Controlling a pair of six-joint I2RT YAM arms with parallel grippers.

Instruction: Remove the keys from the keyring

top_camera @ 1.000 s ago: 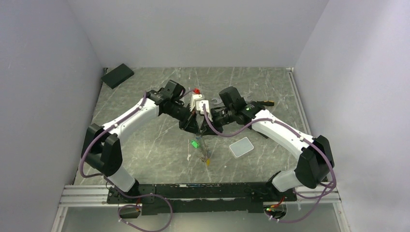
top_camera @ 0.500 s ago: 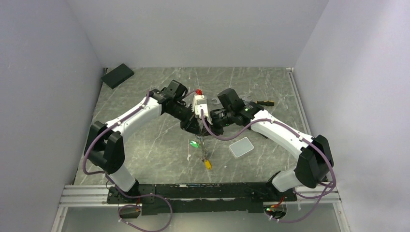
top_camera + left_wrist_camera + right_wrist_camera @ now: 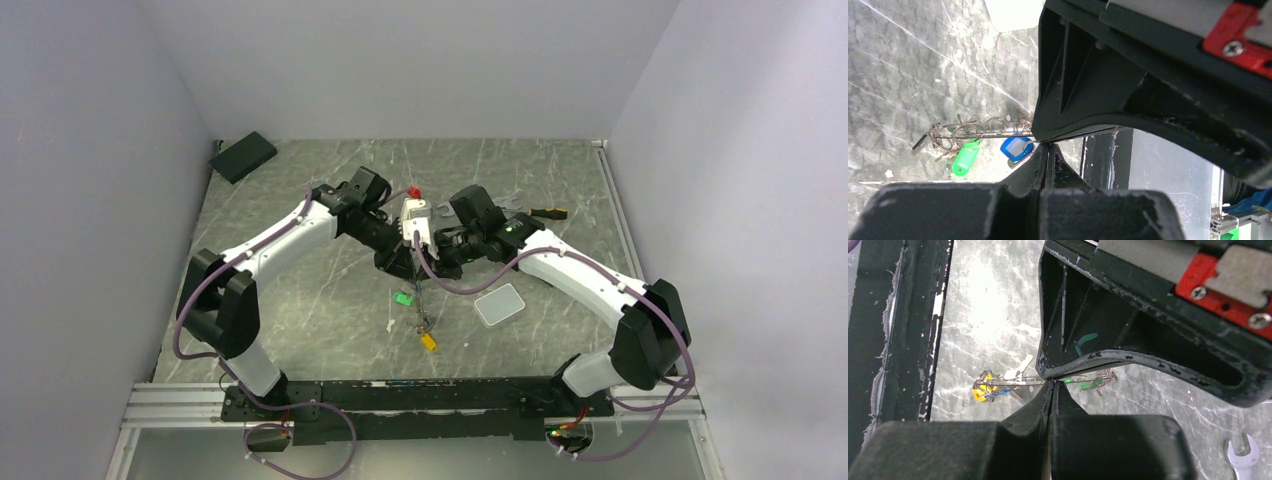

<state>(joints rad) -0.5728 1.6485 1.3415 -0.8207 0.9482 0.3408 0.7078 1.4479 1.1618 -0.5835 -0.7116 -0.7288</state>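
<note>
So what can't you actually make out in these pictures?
Left wrist: the right jaws cover the keyring past the blue tag.
Right wrist: the left jaws hide where the keyring is gripped; the wrench is cut off by the bottom edge.
Top view: the keys are too small to count, and the arms hide both jaws.

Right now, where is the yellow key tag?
In the top view, the yellow key tag is mid-table, at the near end of the key bunch, past the green tag and left of the grey square pad.
</note>
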